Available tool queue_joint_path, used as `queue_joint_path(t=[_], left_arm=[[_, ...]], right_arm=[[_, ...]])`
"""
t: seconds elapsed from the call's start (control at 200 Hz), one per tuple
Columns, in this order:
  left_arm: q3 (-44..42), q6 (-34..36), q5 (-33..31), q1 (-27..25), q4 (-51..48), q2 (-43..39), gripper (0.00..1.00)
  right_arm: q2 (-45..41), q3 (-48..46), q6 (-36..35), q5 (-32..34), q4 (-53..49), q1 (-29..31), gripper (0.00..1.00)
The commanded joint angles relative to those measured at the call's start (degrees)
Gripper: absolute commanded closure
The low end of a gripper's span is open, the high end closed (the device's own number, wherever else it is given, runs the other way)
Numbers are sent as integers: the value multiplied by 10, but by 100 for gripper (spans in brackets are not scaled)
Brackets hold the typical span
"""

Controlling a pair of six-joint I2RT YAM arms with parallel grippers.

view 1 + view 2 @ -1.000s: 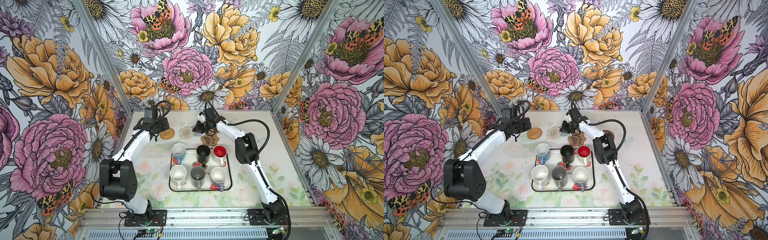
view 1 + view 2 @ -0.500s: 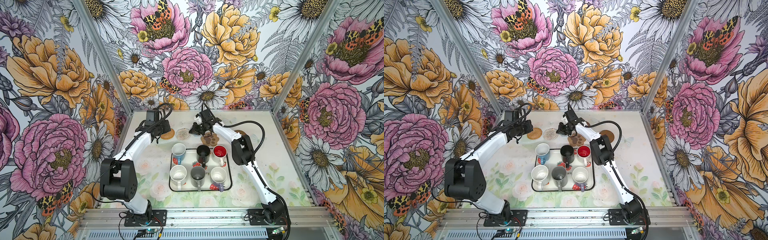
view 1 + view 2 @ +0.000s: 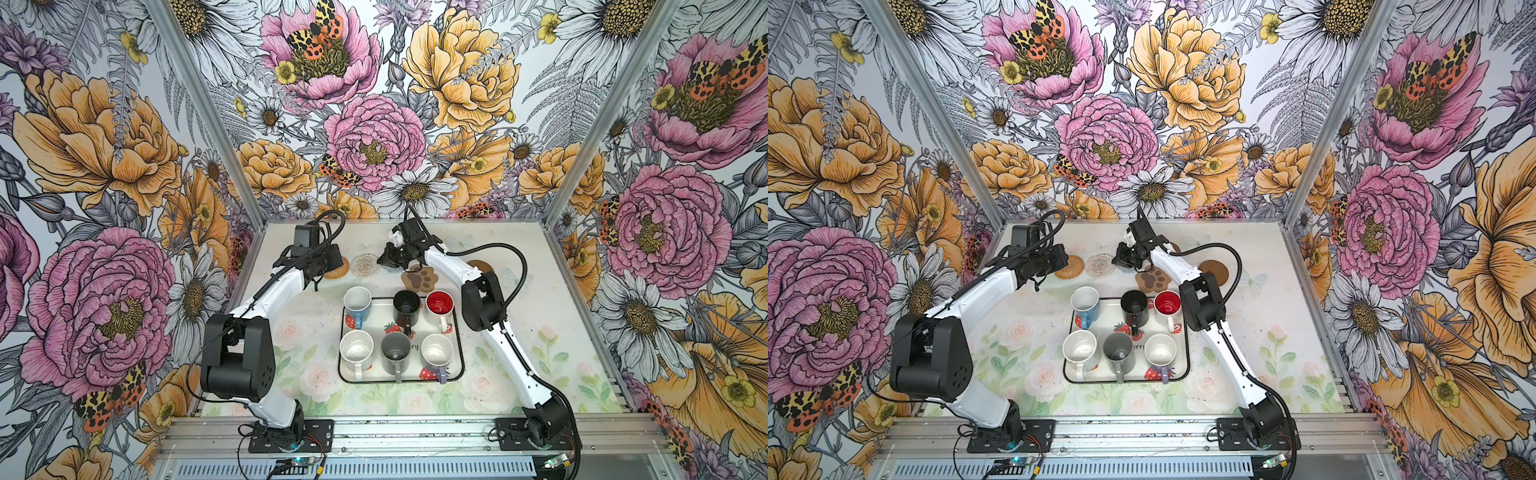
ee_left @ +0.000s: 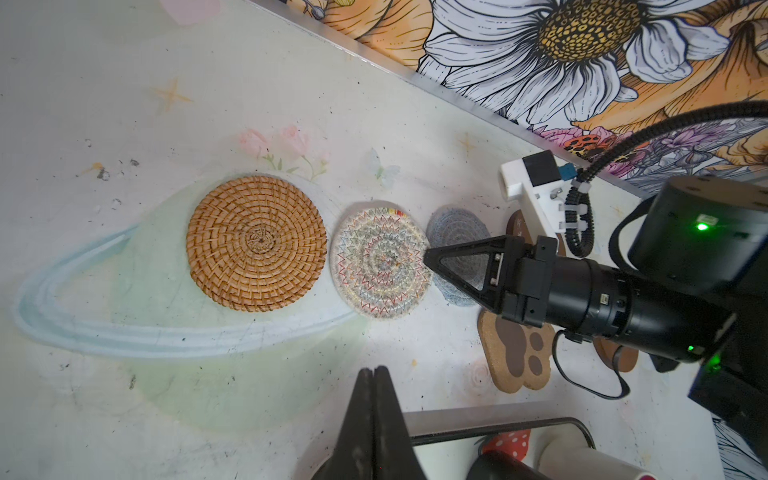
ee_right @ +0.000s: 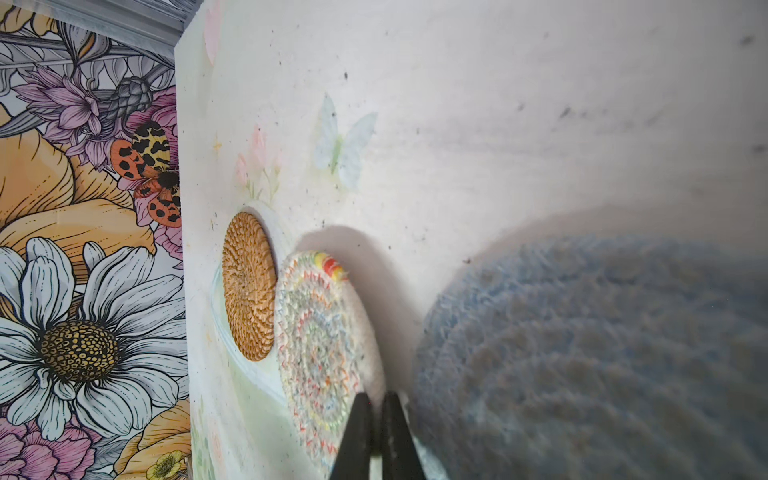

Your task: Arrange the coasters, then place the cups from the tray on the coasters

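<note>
We judge the first step to be in hand, arranging the coasters; the cups (image 3: 406,307), all six, stand in the tray (image 3: 376,372), none on a mat yet; beyond the tray's far edge lie the rattan coaster (image 4: 256,243), the whitish woven coaster (image 4: 379,262) just beside it, and the grey-blue coaster (image 4: 455,226) next along toward the tray's right; the paw coaster (image 3: 419,279) sits nearer the tray, just off its far edge and out of that row; a brown disc (image 3: 478,265) lies off the tray's far right corner; the right tool (image 4: 429,252) is closed, low over the grey-blue coaster with its tip against the rim of the whitish one; whether it grips that rim, or touches the grey-blue one, we cannot tell; the left tool (image 4: 375,370) is closed and empty, above bare bench (image 4: 166,415) between the tray and the row; the next move, we think, calls for spreading the crowded mats apart, each with room for a cup, and bringing the paw coaster and disc into line.
</note>
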Motion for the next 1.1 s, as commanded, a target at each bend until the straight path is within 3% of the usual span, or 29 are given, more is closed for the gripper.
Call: queue_joint_path(t=[0.0, 0.525, 0.806, 1.096], left_arm=[[-10, -9, 19, -3, 27, 8, 100], [-19, -13, 30, 0, 39, 14, 100], [-17, -13, 32, 1, 39, 9, 100], [-18, -14, 34, 2, 38, -1, 100]], right_arm=[[18, 24, 9, 8, 4, 7, 100], [36, 44, 20, -5, 4, 14, 100], [23, 40, 16, -8, 3, 14, 80], [-39, -26, -16, 15, 3, 9, 60]])
